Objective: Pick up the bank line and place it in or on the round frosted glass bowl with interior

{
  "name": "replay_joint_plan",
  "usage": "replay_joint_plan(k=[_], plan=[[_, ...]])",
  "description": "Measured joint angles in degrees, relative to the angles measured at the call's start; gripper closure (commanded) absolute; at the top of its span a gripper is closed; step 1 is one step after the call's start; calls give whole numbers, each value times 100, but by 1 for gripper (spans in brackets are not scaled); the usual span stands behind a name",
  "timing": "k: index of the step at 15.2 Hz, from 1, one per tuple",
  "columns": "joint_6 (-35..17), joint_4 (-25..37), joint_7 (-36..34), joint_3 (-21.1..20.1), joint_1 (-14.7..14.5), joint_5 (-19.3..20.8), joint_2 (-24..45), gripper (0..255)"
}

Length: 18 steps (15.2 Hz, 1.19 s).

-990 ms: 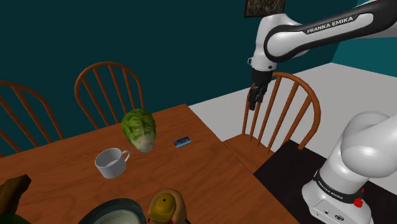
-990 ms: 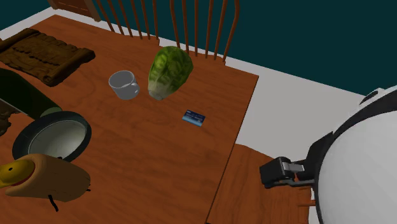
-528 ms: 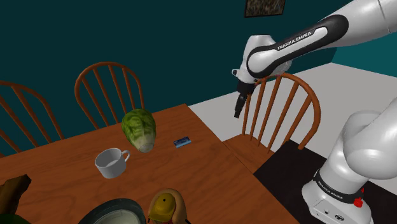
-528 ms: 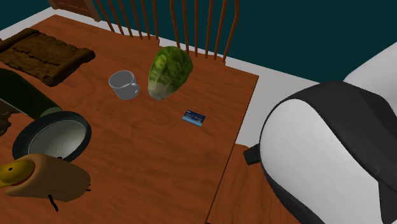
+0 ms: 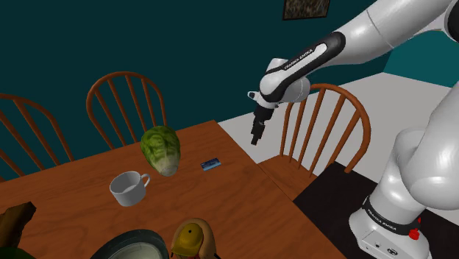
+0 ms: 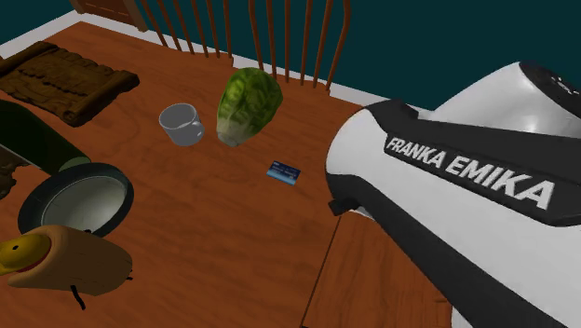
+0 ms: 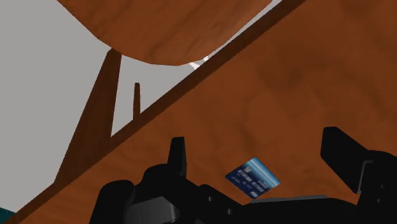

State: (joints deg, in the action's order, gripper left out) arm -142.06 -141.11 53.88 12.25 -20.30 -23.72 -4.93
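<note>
your black gripper (image 5: 255, 137) hangs in the air over the table's edge, beside a wooden chair (image 5: 324, 125). its two fingers stand apart with nothing held between them. the small blue bank card (image 6: 284, 172) lies flat on the brown wooden table (image 5: 243, 199), near a green lettuce head (image 6: 247, 104) and below the gripper. the round dark-rimmed bowl (image 6: 26, 200), pale inside, sits well apart from the card. by the look of it no step is done: you have the descent, grasp, carry and release left.
</note>
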Motion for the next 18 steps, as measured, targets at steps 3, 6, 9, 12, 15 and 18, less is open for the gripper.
replay_joint_plan(k=[3,6,9,12,15,18], plan=[[-202,396,1153,-25,-155,-806,603,0],[-311,846,2187,-217,-222,-1563,1176,0],[-339,1338,3144,-474,-196,-2194,1721,0],[-330,1778,4006,-759,-133,-2689,2178,0],[-309,2195,4753,-1048,-91,-3052,2572,0],[-320,2457,5055,-1193,-92,-3199,2827,0]])
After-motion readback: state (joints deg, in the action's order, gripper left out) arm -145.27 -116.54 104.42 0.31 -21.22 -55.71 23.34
